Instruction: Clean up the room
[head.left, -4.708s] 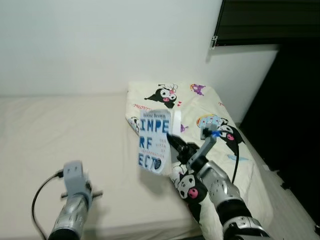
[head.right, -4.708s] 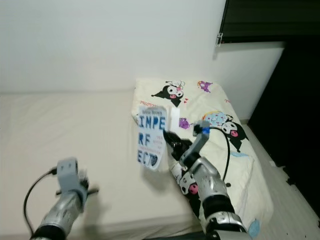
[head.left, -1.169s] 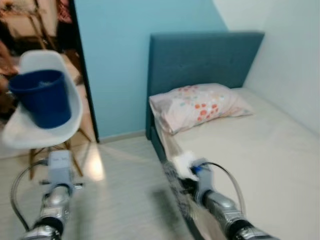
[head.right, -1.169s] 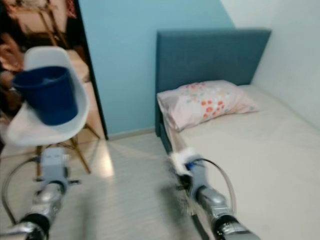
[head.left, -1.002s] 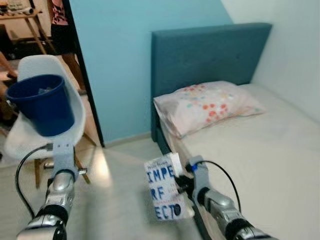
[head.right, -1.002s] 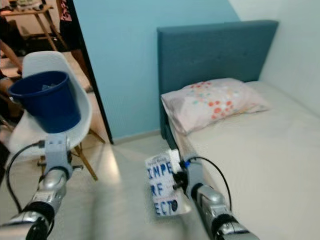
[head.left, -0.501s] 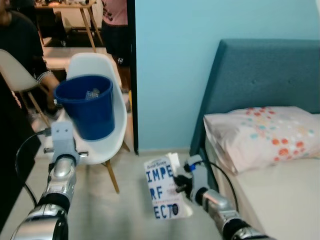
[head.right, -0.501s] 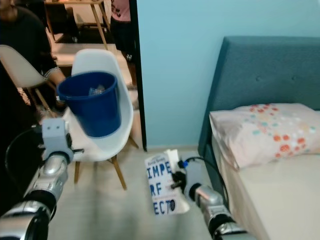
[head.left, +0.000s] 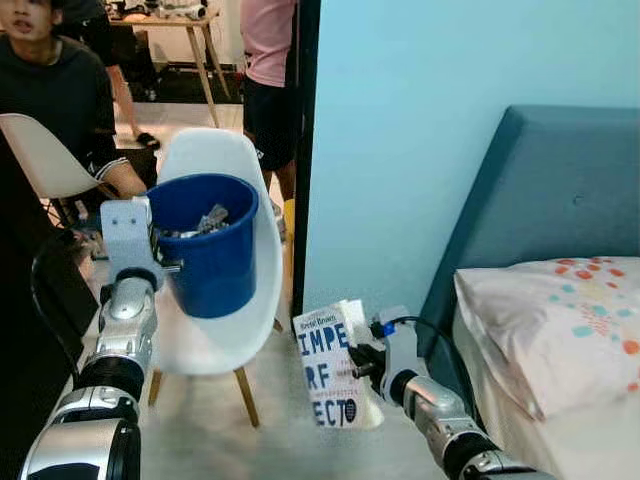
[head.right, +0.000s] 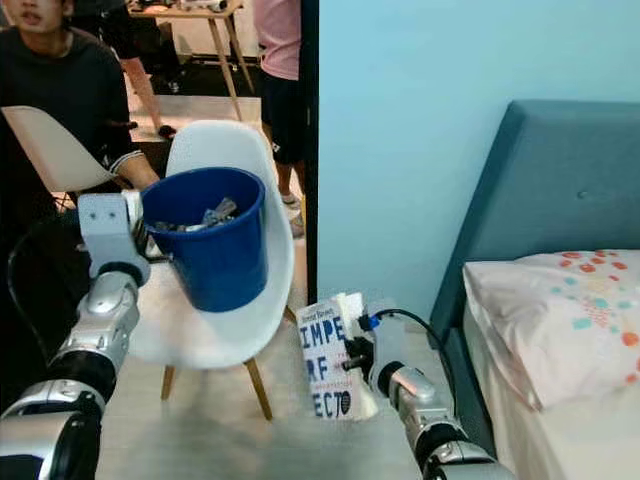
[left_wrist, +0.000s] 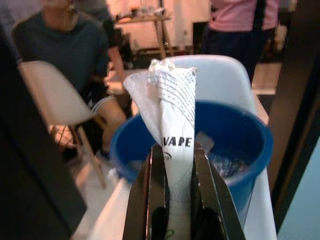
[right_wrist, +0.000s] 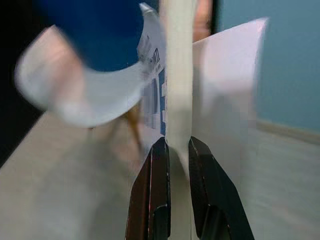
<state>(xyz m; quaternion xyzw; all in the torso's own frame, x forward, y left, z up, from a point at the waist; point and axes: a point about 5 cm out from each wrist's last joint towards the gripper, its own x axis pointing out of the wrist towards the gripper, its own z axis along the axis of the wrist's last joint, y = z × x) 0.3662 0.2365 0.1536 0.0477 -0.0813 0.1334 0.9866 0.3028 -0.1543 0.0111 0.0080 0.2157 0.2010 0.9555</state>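
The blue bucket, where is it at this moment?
The blue bucket stands on the white chair, at the robot's left front, near the left gripper holding a paper wrapper.

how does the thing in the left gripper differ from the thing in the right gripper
The crumpled white wrapper in the left gripper is soft and creased, printed "VAPE"; the book in the right gripper is flat and stiff, with big blue letters on its cover. The wrapper is held up by the blue bucket on the white chair; the book hangs lower, over the floor beside the bed. Both are white and pinched between shut fingers.
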